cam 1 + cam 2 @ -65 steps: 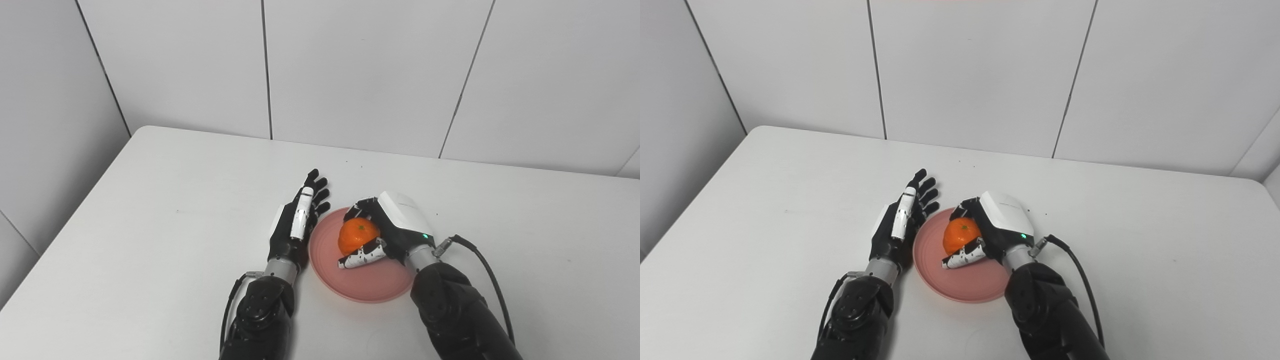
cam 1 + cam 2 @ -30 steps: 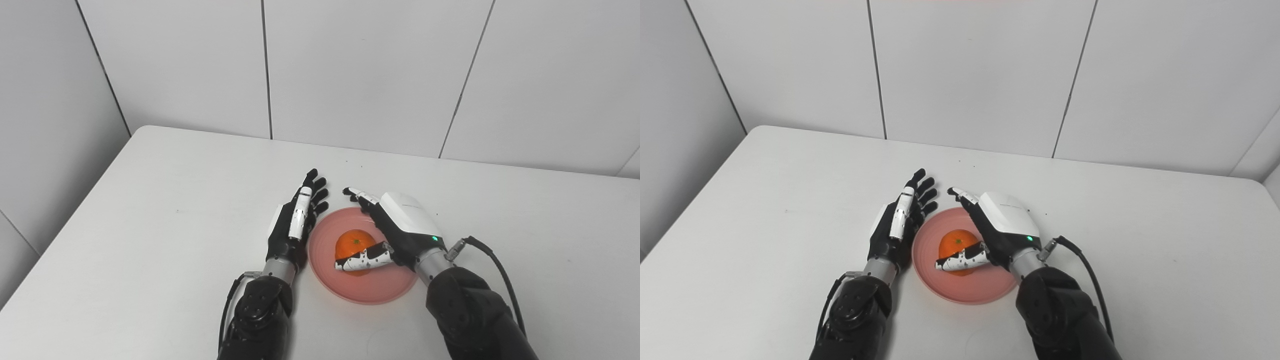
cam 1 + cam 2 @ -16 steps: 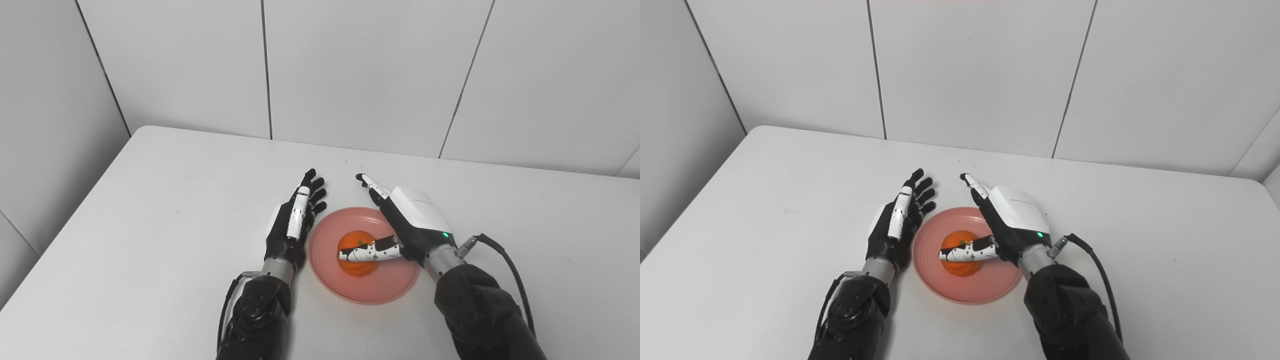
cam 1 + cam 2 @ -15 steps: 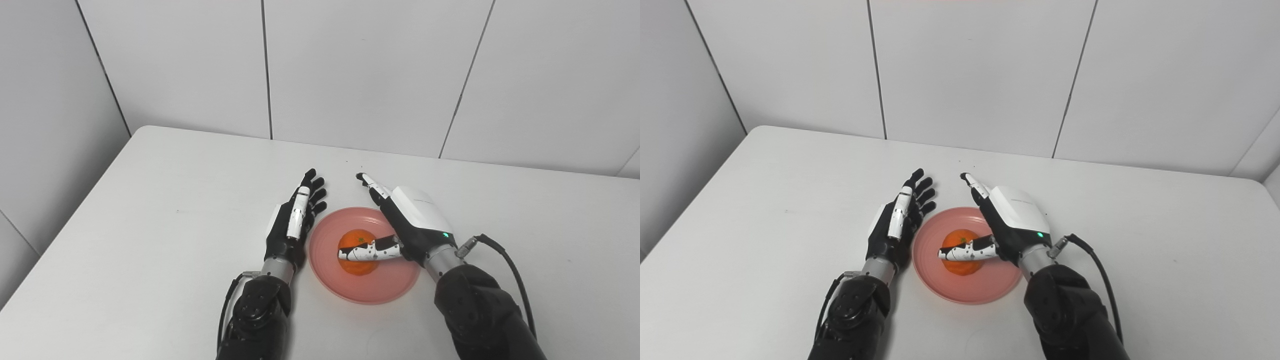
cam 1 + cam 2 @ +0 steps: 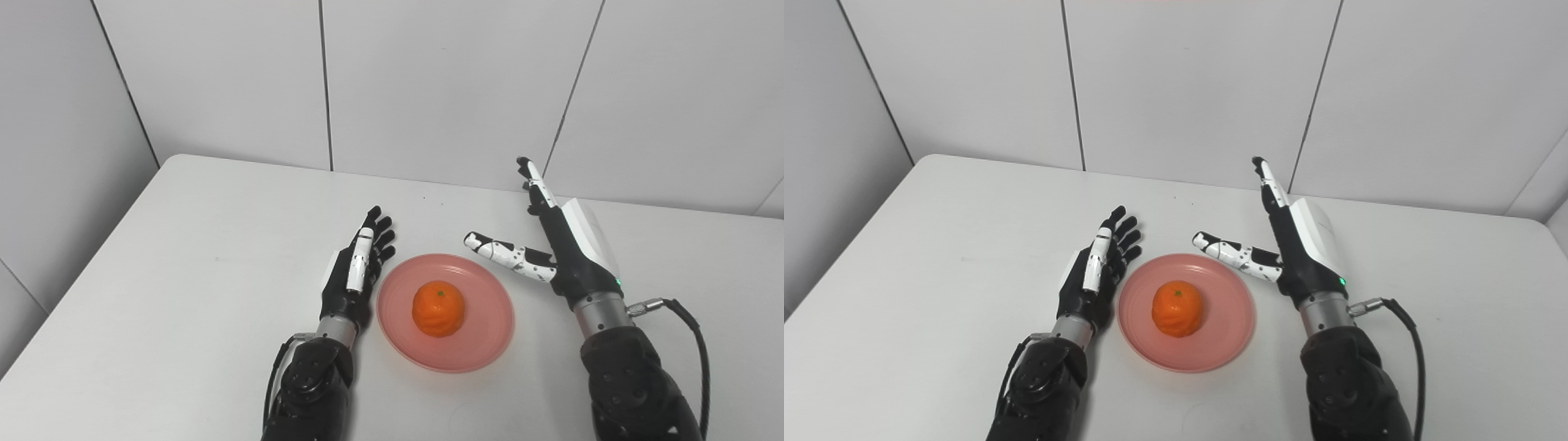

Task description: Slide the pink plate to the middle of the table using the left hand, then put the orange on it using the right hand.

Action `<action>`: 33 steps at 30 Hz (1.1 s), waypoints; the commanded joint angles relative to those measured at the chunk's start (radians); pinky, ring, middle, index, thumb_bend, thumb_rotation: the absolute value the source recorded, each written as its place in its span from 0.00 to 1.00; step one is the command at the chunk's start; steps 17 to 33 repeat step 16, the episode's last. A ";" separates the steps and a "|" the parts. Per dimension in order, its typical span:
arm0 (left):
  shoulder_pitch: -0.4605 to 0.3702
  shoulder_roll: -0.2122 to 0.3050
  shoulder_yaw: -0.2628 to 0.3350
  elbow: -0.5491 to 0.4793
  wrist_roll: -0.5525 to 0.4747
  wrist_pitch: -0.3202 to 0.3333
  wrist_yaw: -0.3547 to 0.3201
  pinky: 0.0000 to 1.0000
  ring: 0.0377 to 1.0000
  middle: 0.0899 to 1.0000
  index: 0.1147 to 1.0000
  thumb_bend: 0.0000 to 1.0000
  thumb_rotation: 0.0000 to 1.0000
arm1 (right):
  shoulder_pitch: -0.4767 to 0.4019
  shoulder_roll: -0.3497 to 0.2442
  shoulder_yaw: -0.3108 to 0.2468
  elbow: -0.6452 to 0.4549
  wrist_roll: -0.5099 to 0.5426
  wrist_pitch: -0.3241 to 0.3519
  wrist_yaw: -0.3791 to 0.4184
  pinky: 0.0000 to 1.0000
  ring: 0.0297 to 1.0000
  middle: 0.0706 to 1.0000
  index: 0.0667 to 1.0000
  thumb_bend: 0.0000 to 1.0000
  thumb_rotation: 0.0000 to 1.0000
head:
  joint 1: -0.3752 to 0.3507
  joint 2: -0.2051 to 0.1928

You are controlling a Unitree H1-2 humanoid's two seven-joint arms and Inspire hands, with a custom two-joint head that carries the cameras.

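Note:
The orange (image 5: pixel 438 308) rests in the centre of the pink plate (image 5: pixel 484 340), which lies on the white table near its middle. My right hand (image 5: pixel 566 245) hovers open above and to the right of the plate, its fingers pointing up and its thumb reaching left over the plate's far rim. It holds nothing. Just left of the plate, my left hand (image 5: pixel 355 269) stands on its edge, open, with fingers stretched forward. In the right eye view the orange (image 5: pixel 1177 316) and the right hand (image 5: pixel 1301 248) are clearly apart.
The white table (image 5: pixel 184 275) reaches back to a pale panelled wall (image 5: pixel 429 79). Its left edge runs diagonally at the picture's left. A black cable (image 5: pixel 692 331) trails from my right wrist.
My right hand let go of the orange, spread its fingers, then rose and drew off to the right. The orange now sits alone on the plate. My left hand barely moved.

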 commanded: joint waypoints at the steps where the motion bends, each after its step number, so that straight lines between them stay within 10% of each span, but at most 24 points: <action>1: 0.000 0.007 0.000 -0.007 0.001 -0.010 -0.003 0.92 0.93 0.93 0.92 0.40 1.00 | -0.005 0.011 -0.041 -0.032 0.045 -0.053 -0.056 0.88 0.94 0.97 1.00 0.87 0.94 | 0.000 -0.001; 16: 0.036 0.028 -0.020 -0.060 0.020 -0.033 -0.024 0.92 0.93 0.94 0.92 0.40 1.00 | 0.109 0.064 -0.154 0.038 0.362 -0.096 -0.120 0.90 0.96 0.99 1.00 0.81 1.00 | -0.011 -0.015; 33: 0.036 0.028 -0.020 -0.060 0.020 -0.033 -0.024 0.92 0.93 0.94 0.92 0.40 1.00 | 0.109 0.064 -0.154 0.038 0.362 -0.096 -0.120 0.90 0.96 0.99 1.00 0.81 1.00 | -0.011 -0.015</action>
